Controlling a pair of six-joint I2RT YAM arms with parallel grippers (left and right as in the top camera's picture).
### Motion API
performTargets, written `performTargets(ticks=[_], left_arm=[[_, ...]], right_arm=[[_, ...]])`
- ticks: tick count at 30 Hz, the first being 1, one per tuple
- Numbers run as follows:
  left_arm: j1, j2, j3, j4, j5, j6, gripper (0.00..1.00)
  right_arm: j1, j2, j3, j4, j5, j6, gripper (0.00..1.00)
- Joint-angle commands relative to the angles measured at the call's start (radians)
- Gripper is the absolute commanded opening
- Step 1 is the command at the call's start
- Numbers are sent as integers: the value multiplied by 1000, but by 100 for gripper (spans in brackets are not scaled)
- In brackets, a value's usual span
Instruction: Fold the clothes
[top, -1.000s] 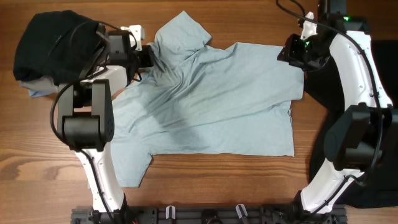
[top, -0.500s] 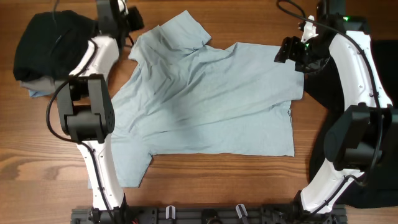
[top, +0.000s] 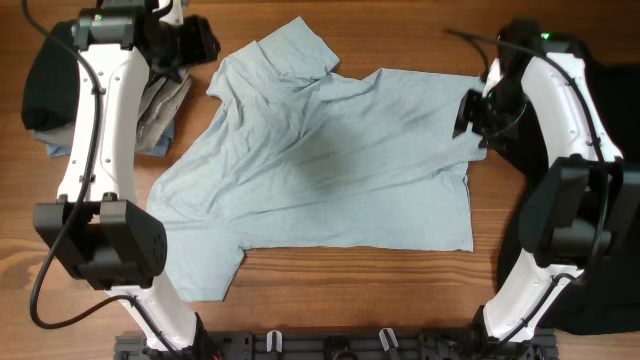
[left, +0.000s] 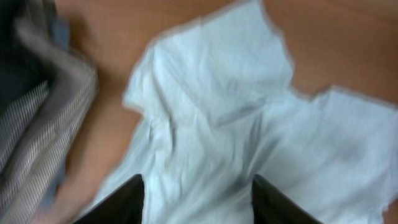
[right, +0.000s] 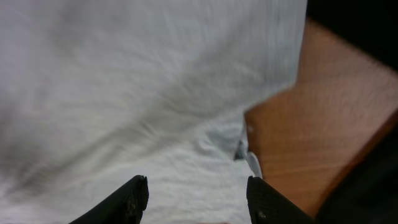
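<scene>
The pale light-blue T-shirt (top: 330, 165) lies spread flat across the wooden table, one sleeve at the top (top: 295, 50), another at the lower left (top: 205, 265). My left gripper (top: 200, 40) is open and empty above the table just left of the shirt's top sleeve; the left wrist view shows that sleeve (left: 217, 68) below the open fingers (left: 198, 199). My right gripper (top: 470, 115) is open and empty over the shirt's right edge; the right wrist view shows fabric (right: 137, 93) under the fingers (right: 196, 199) and the shirt's corner (right: 245, 149).
A pile of black, grey and striped garments (top: 70, 90) lies at the far left, also in the left wrist view (left: 31, 124). A black garment (top: 600, 160) lies at the right edge. Bare wood (top: 350, 290) runs along the front.
My left arm has let go of the shirt's top left part and swung up and left over the pile. My right gripper has dropped down along the shirt's right edge.
</scene>
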Motion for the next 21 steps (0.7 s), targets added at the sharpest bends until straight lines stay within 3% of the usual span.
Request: performTargets(ticks=[1,8,13,16,21], left_arm=[[9,8,-2,-108,8,78,44],[10,-158,-2,-224,-18,78,50],[11,-272,-2,-263,-31,75,69],[11,-300,-2,-274,-35,74,75],[33,-301,-4,-340,-47,74,73]], right_arm=[[-25,3,-120,18,3,-53,60],[-27,-159,-437,63,-46,-73,69],[-27,-347,-717,171,-49,46,82],[-27,-367,-851,298,-50,166,81],[-27,-365,-926,433,-71,267,71]])
